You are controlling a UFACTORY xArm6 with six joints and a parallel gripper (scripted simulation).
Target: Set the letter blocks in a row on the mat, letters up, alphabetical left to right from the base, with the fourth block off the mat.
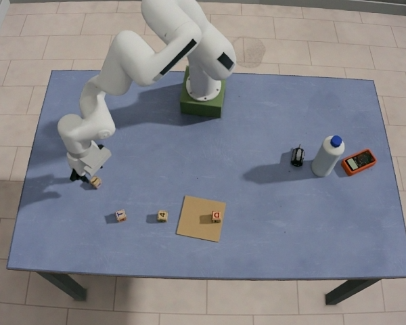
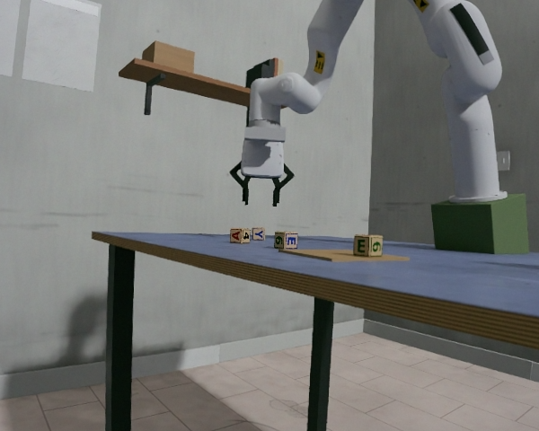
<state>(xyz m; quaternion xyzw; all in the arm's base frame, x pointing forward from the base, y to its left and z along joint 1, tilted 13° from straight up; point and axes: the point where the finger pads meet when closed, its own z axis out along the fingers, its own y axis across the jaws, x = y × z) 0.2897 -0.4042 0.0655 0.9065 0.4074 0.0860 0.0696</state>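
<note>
My gripper [image 2: 260, 199] hangs open and empty well above the table, over the far-left wooden block [image 1: 95, 182]; that block's top letter is too small to read. In the side view this block [image 2: 258, 233] shows a Y on its side. The gripper also shows in the overhead view [image 1: 78, 176]. A block with T on top [image 1: 120, 214] and a block with 4 on top [image 1: 162, 215] lie on the table left of the tan mat [image 1: 201, 218]. A block with a red D on top [image 1: 216, 216] sits on the mat near its right edge, and also shows in the side view [image 2: 367, 244].
A white bottle with a blue cap [image 1: 327, 156], a small black object [image 1: 297, 156] and an orange multimeter [image 1: 358, 161] stand at the right of the table. The green robot base [image 1: 202, 97] is at the back middle.
</note>
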